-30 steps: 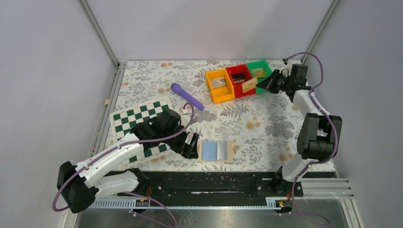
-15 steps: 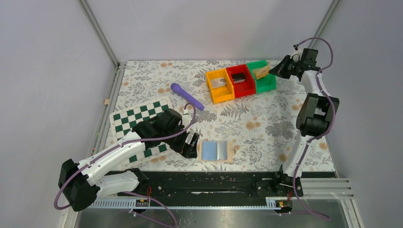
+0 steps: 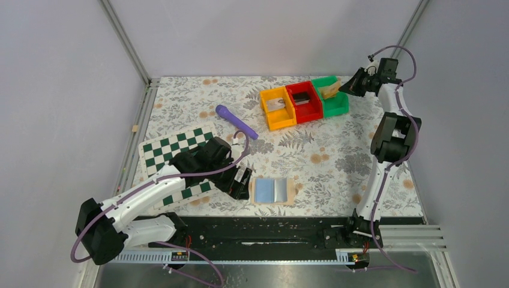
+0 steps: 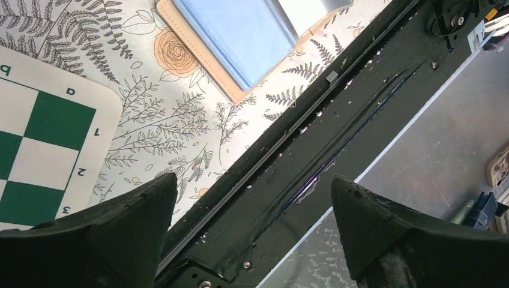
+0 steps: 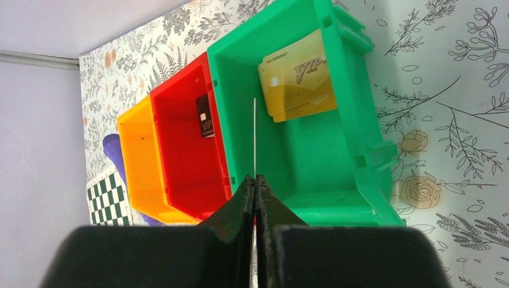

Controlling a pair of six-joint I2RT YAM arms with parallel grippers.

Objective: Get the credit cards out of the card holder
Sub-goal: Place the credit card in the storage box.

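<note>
The card holder (image 3: pixel 273 191) lies open on the floral cloth near the front edge, tan-rimmed with two light blue panels; the left wrist view shows it as card holder (image 4: pixel 234 36) too. My left gripper (image 3: pixel 240 183) sits just left of it, jaws wide open and empty, as left gripper (image 4: pixel 255 180) shows. My right gripper (image 3: pixel 347 88) hovers at the green bin (image 3: pixel 337 103), shut on a thin card (image 5: pixel 254 138) seen edge-on. Gold cards (image 5: pixel 297 78) lie in the green bin (image 5: pixel 312 150). A black card (image 5: pixel 205 117) lies in the red bin (image 5: pixel 186 150).
An orange bin (image 3: pixel 277 108) with a card stands left of the red bin (image 3: pixel 304 102). A purple microphone (image 3: pixel 236 122) lies mid-table. A green-and-white checkered board (image 3: pixel 174 150) sits under my left arm. The black base rail (image 4: pixel 312 156) runs along the near edge.
My right arm has swung back and to the right, carrying the card from over the red and green bins' edge to the green bin's far side. The left arm has hardly moved.
</note>
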